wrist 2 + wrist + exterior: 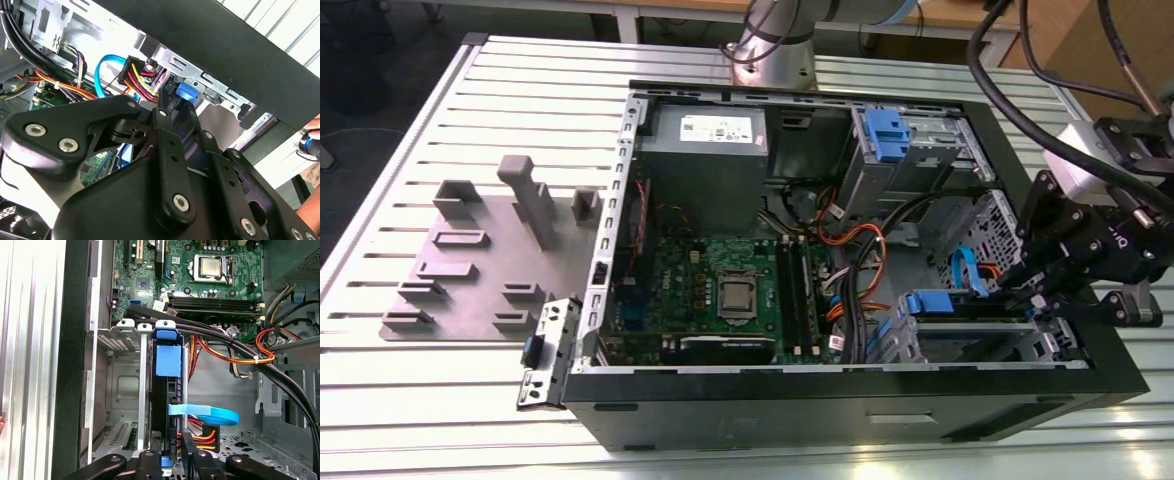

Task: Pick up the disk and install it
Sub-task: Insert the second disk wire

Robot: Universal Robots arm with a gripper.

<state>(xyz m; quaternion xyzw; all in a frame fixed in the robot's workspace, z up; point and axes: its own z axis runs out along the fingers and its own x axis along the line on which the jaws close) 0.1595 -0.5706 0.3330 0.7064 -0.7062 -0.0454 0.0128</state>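
Disk (167, 390) stands in bay just beside pincer (167, 460).

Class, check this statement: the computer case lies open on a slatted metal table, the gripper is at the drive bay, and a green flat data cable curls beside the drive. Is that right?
One detail is wrong: the flat cable is light blue, not green, as the first wrist view shows. The rest holds: the open case lies on the slatted table, with the gripper at the drive bay by the disk.

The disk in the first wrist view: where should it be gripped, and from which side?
Probably by its narrow blue-framed edge, jaws across its thickness, coming in from the open side of the case. The disk stands on edge in the metal cage, whose walls cover its flat faces.
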